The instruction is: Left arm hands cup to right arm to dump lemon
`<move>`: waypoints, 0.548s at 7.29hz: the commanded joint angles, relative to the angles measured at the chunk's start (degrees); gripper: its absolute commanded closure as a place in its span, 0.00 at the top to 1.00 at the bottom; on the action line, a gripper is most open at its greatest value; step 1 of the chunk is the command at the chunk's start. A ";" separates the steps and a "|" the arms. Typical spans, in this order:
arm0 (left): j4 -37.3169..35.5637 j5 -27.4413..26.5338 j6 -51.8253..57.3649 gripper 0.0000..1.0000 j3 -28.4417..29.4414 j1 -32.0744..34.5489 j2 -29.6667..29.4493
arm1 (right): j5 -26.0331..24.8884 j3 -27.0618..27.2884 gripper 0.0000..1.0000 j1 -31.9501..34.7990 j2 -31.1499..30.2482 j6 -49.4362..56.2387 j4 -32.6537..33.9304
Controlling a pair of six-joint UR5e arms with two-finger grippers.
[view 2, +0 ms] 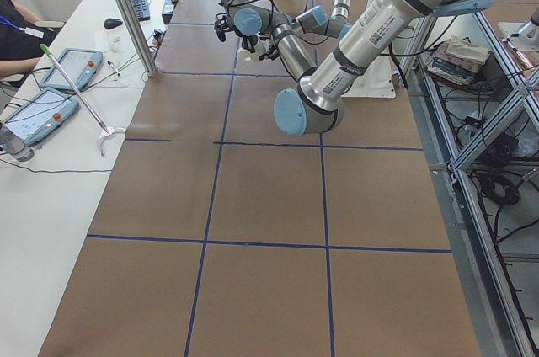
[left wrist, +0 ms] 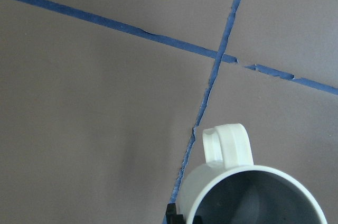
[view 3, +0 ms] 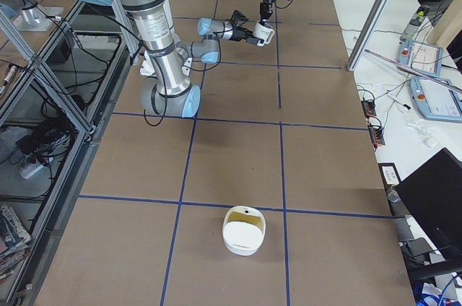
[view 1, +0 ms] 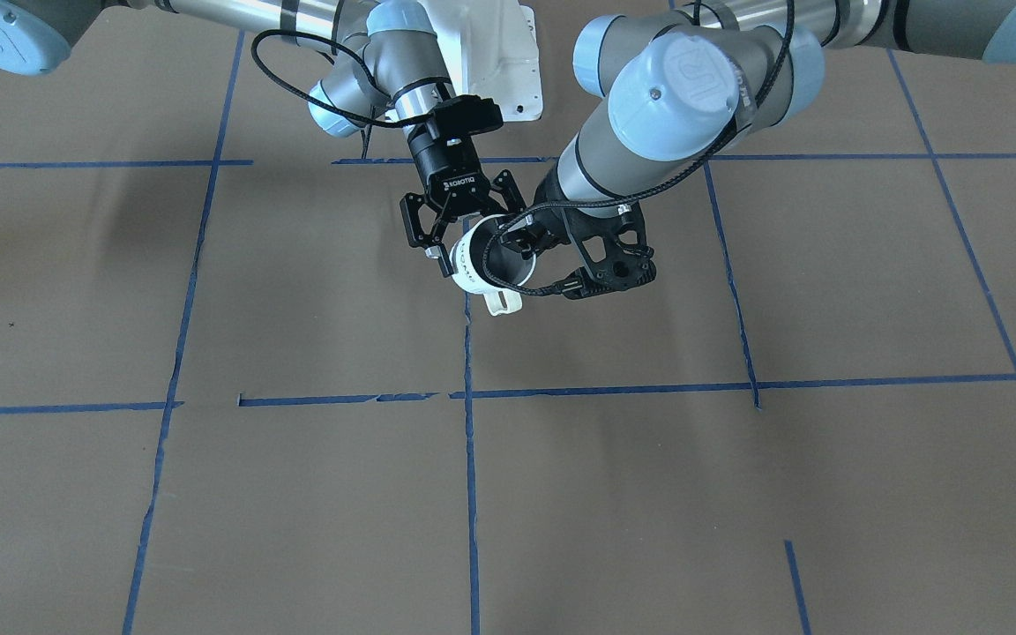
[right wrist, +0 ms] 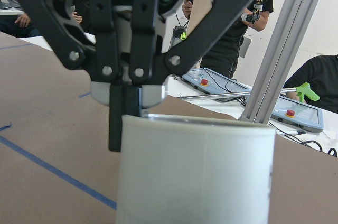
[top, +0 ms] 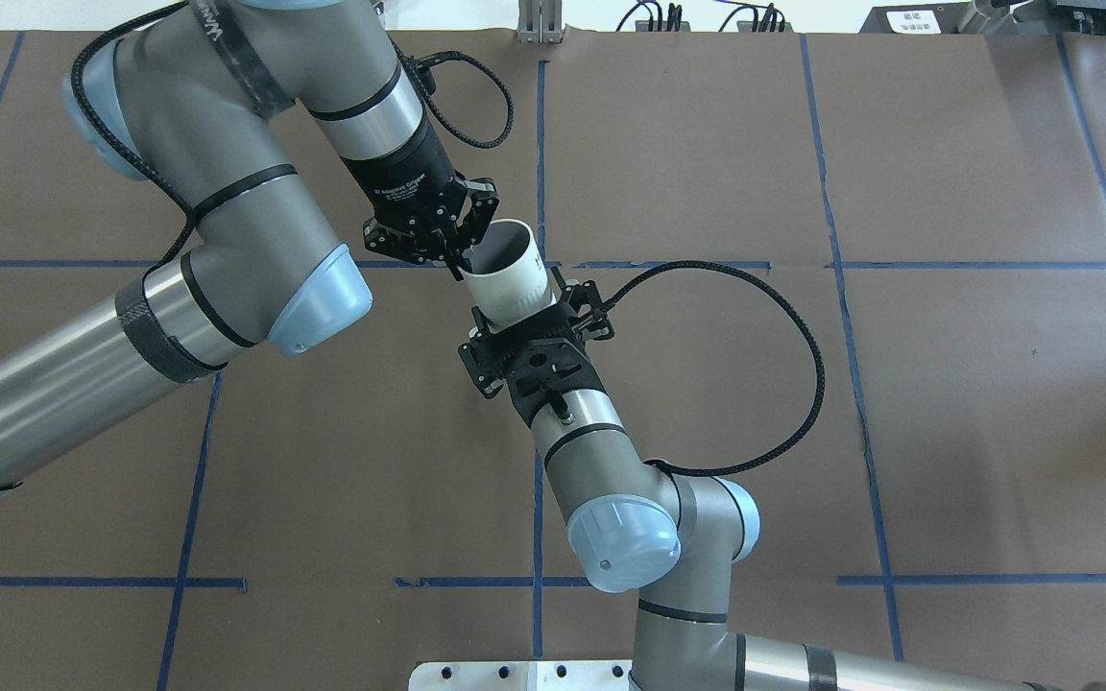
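Cup: held aloft by rim in left gripper, pinched shut, leaving wall free for takeover. Right gripper: spread astride wall, apparently not yet clamped.

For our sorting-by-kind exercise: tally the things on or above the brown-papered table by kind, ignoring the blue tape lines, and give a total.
Silver-grey tubular robot arms: 2 (left arm, right arm)
White mug with a squarish loop handle: 1
Cream rounded-square bowl: 1
Total: 4
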State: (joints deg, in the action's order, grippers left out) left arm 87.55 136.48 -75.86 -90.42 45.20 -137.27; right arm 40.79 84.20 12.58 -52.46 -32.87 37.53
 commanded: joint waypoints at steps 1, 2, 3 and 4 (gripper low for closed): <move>0.08 -0.16 0.01 0.00 1.56 0.15 -0.19 | -0.01 0.00 1.00 -0.02 -0.18 0.00 0.00; 3.30 -0.34 0.27 0.00 5.05 0.94 -0.80 | -0.01 0.00 1.00 -0.10 -0.18 0.00 0.00; 6.12 -0.34 2.53 0.00 8.39 3.03 -0.72 | -0.01 0.00 1.00 -0.10 -0.27 0.00 0.00; 5.97 -0.34 5.95 0.00 9.81 6.10 -0.72 | -0.01 0.00 1.00 -0.10 -0.53 0.00 0.00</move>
State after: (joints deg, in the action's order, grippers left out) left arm 92.37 136.17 -73.16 -83.16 48.28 -137.93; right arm 40.78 84.20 12.50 -52.77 -32.87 37.53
